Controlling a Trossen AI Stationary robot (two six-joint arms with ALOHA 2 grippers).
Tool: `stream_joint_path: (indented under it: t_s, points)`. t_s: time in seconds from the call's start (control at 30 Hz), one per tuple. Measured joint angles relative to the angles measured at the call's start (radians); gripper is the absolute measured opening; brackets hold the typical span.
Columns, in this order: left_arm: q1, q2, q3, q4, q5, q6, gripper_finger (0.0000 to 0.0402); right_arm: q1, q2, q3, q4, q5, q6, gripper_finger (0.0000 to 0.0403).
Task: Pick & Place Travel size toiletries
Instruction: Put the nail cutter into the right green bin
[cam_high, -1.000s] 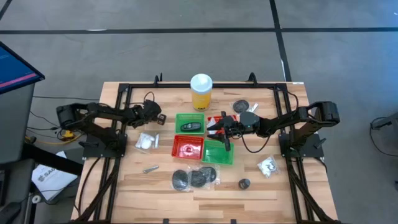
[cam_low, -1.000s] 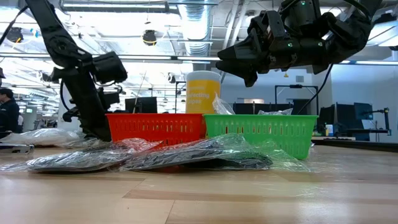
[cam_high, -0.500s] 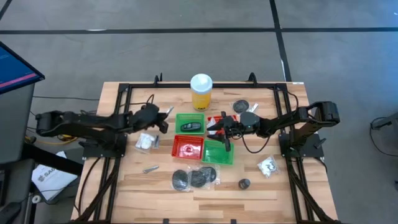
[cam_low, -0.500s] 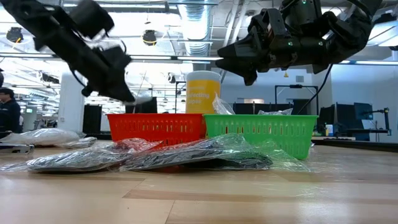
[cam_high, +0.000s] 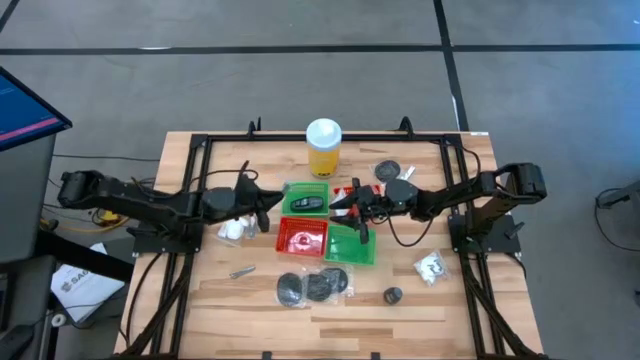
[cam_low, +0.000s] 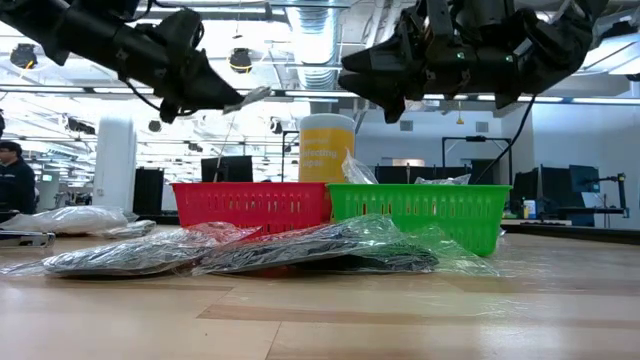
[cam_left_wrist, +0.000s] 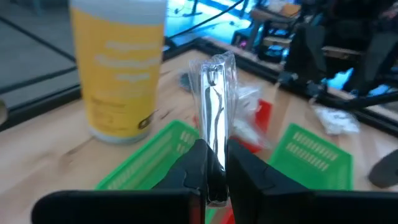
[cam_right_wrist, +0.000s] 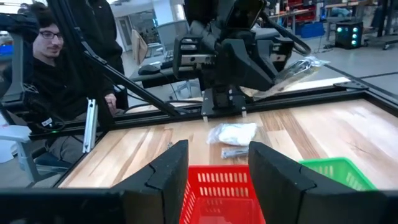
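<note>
My left gripper (cam_high: 267, 203) hangs in the air just left of the far green basket (cam_high: 305, 197), shut on a slim silvery piece sealed in a clear packet (cam_left_wrist: 216, 106). That packet (cam_low: 249, 97) sticks out ahead of the fingers. My right gripper (cam_high: 341, 207) hovers open and empty over the baskets, above the red basket (cam_high: 302, 238) and the near green basket (cam_high: 350, 246). On the table lie a white crinkly packet (cam_high: 234, 228), a silvery piece (cam_high: 242, 270), three bagged black discs (cam_high: 308, 287), another disc (cam_high: 390, 170), a small black piece (cam_high: 393, 295) and a white packet (cam_high: 432, 267). My left gripper pinches the clear packet by its lower end (cam_left_wrist: 215, 163) between its two fingers (cam_left_wrist: 198, 163). The packet stands out lengthwise beyond the fingertips, with the silvery piece inside it. It is lifted clear of the table and baskets.
A tall yellow bottle with a white cap (cam_high: 323, 147) stands at the far edge behind the baskets. A black frame rail (cam_high: 300, 138) runs along the table's far side. A person (cam_right_wrist: 50, 62) sits beyond the table's left side. Bare wood (cam_high: 420, 310) shows near the front edge.
My left gripper has risen from near the table top and moved right toward the baskets, carrying the clear packet with the silvery piece up with it. My right gripper has stayed hovering over the baskets.
</note>
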Motion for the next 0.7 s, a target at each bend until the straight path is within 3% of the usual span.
stream_joint_path:
  t_s: [0.27, 0.4, 0.7]
  points:
    - [-0.052, 0.133, 0.0, 0.243, 0.01, 0.071, 0.0027, 0.016, 0.0, 0.022, -0.001, 0.0, -0.003, 0.0158]
    - [-0.053, 0.194, 0.005, 0.369, 0.079, 0.097, 0.0027, 0.016, 0.0, 0.032, 0.0, 0.0, -0.012, 0.0162]
    - [-0.052, 0.33, 0.093, 0.396, 0.115, 0.106, 0.0027, 0.016, 0.0, 0.032, 0.002, 0.0, -0.019, 0.016]
